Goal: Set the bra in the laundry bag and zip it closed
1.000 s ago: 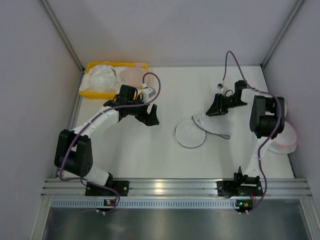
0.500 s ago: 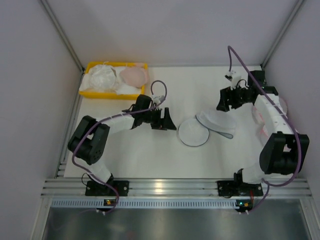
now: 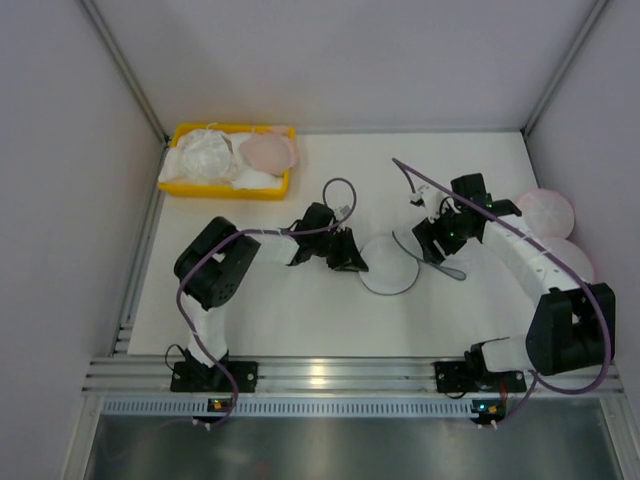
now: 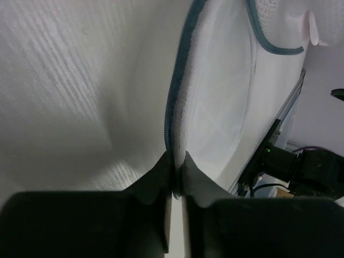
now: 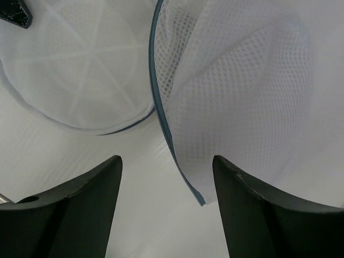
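The soft pale pink padded bra (image 3: 268,152) lies in the yellow tray (image 3: 228,191) at ten o'clock, beside white garments (image 3: 205,153). The left pincer (image 4: 176,171) clamps the round white mesh laundry bag (image 3: 388,270) by its rim; the right pincer (image 5: 166,164) gapes above it.

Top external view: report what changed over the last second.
The left gripper swung right from the yellow bin and pinched the left rim of the laundry bag. The right gripper, open, came back over the bag's flap. The bra stayed in the bin.

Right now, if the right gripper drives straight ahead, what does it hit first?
Likely the bag: its flap's grey zipper edge sits right ahead of the open right gripper. Depth unclear.
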